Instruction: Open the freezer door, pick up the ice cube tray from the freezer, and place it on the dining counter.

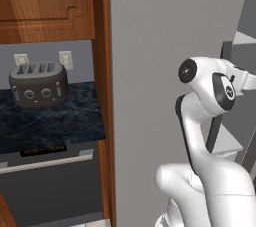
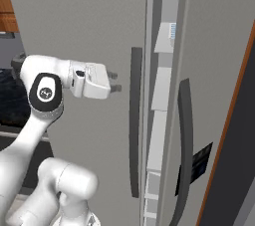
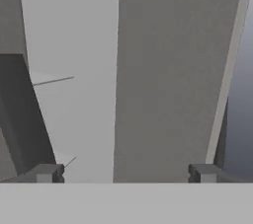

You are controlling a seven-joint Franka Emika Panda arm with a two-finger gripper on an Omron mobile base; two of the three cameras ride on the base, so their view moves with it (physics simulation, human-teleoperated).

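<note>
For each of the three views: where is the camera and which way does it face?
Left base view: behind the arm's left, facing the freezer front and toaster; arm at lower right.
Right base view: behind its right, facing the partly open freezer door; arm lower left, open gripper.
Hand view: on the hand, facing the door handle; fingertips at bottom.
Both base views share freezer and arm.

My pincer (image 2: 115, 82) has a white body with small dark tips. Just ahead of it the freezer (image 2: 89, 31) is plain light grey, with dark grey handles (image 2: 135, 120) and white shelves (image 2: 160, 88) inside. Behind it, to the left, I see a dark grey toaster (image 1: 38, 85) on a black marbled desk (image 1: 55, 121) under reddish wood cabinets (image 1: 45, 3).
</note>
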